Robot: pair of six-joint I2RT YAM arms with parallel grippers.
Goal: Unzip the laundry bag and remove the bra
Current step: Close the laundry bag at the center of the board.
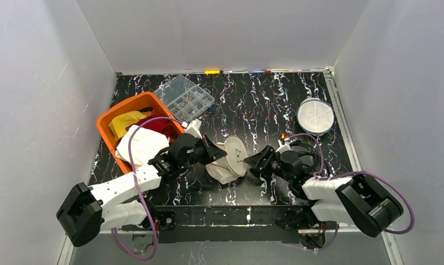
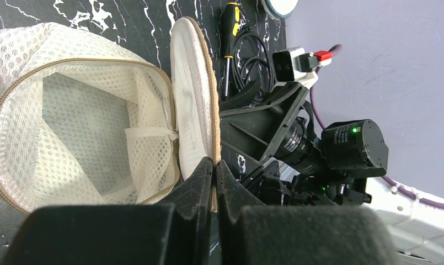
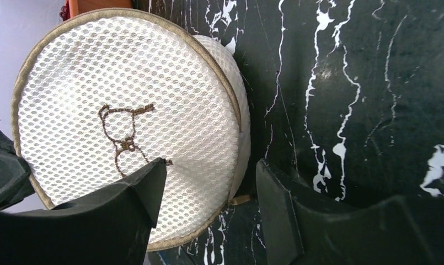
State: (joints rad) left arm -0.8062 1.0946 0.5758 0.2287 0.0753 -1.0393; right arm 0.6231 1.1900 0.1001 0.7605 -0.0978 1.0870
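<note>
At the left stands an orange plastic bin (image 1: 126, 105) with cloth in it, and from there the left arm (image 1: 126, 185) reaches to the right, low over the black marbled worktop (image 1: 252, 105). The left claw (image 2: 215, 165) is fully closed and pinches the tan zipper trim (image 2: 213, 110) on the rim of the round mesh lid (image 2: 189, 94). The white mesh cylindrical laundry bag (image 1: 220, 170) lies on its side in the middle, between the two arms. Its long axis runs about left to right and its mouth looks up toward the left arm. The zipper is already undone: the lid stands on its edge, hinged at one side, a little apart from the mouth. Inside I see only mesh and one white band, and I cannot tell if this belongs to the bra. The right claw (image 3: 211, 164) is just beside the outer face of the lid, with its jaws apart around the lower rim and holding nothing. I judge the left arm nearer to the mouth; the lid is between the mouth and the right arm.
</note>
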